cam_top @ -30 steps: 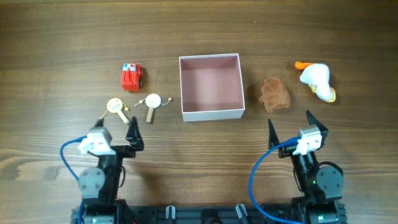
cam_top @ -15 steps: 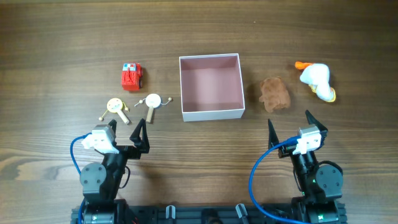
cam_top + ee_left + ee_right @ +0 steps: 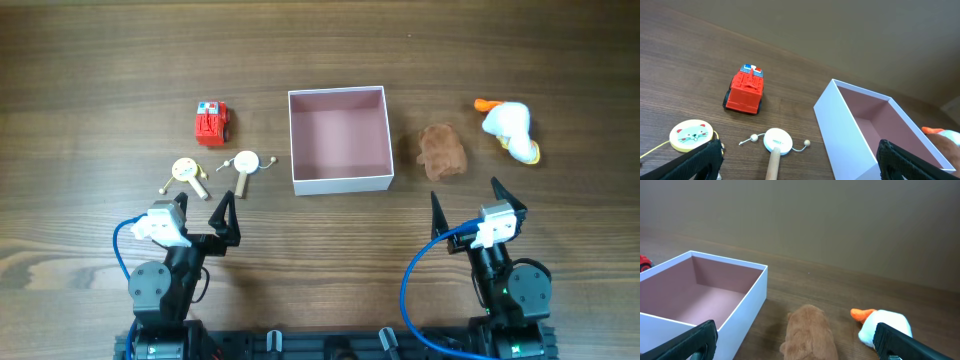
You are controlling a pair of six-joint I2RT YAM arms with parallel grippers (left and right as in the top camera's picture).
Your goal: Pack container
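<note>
The container (image 3: 340,183), a square white box with an empty pink inside, stands at the table's middle; it also shows in the left wrist view (image 3: 850,132) and the right wrist view (image 3: 747,312). My left gripper (image 3: 203,206) is open and empty, just near of a white drum rattle (image 3: 245,163) (image 3: 776,141) and a cat-face drum rattle (image 3: 185,171) (image 3: 688,135). A red toy truck (image 3: 211,123) (image 3: 745,91) sits beyond them. My right gripper (image 3: 464,192) is open and empty, near of a brown plush (image 3: 441,152) (image 3: 810,332) and a white duck plush (image 3: 510,131) (image 3: 886,326).
All toys lie on the wooden table outside the box, the drums and truck to its left, the plushes to its right. The arm bases and blue cables sit at the near edge.
My left gripper has shifted a little right and away from the base, closer to the white drum rattle. The right arm and all objects have not moved.
</note>
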